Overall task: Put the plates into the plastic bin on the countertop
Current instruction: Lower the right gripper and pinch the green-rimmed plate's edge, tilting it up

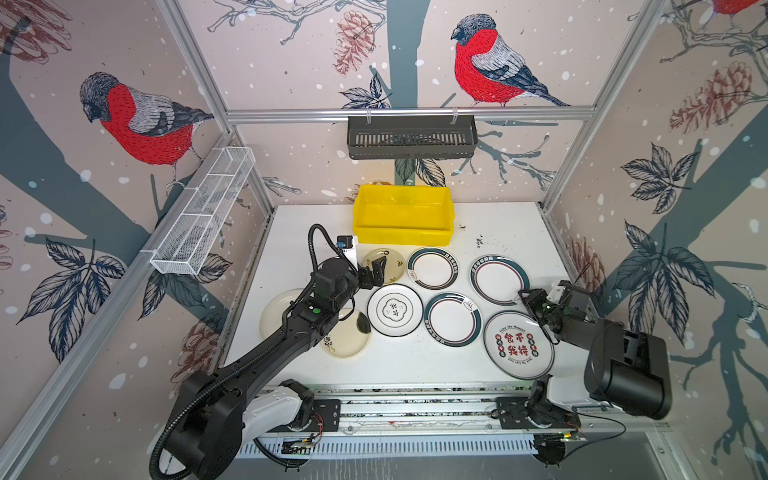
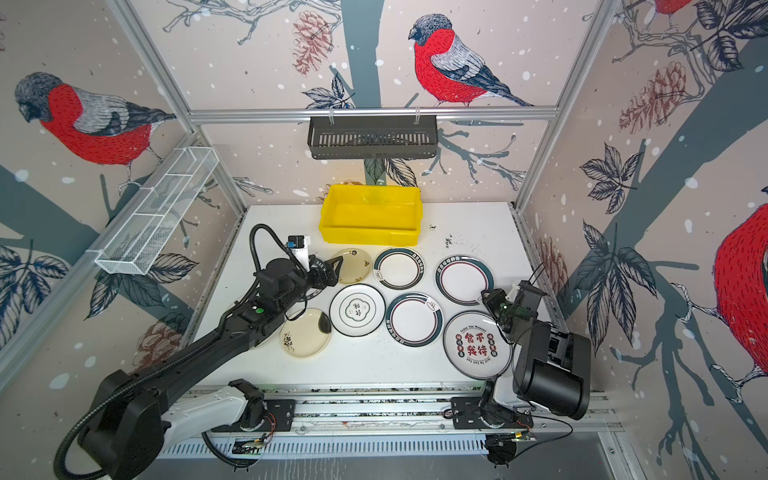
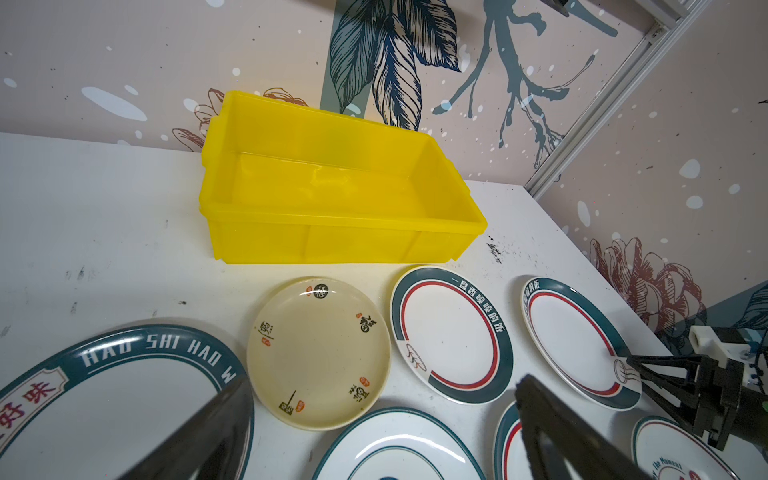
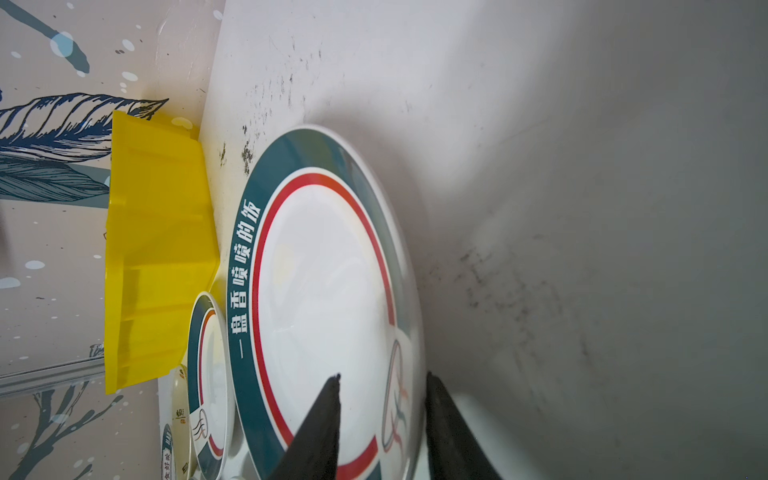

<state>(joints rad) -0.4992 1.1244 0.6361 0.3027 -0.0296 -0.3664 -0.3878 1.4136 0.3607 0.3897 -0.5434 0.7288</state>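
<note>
Plate (image 4: 328, 291): likely stiff, slick, breakable; hold by rim (image 4: 243, 266).
Right fingers (image 4: 320, 428): narrow, astride rim, unclamped.
Left fingers (image 3: 199, 436): wide, empty.

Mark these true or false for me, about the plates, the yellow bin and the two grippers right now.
1. The plastic bin is empty. True.
2. The left gripper is shut on a plate. False: its jaws are wide open and hold nothing; it hovers by the small yellowish plate.
3. The right gripper has one finger on each side of the teal-rimmed plate rim. True.
4. The plastic bin stands at the front edge of the countertop. False: it stands at the back edge.
5. The plates are stacked in one pile. False: they lie spread out across the countertop.
</note>
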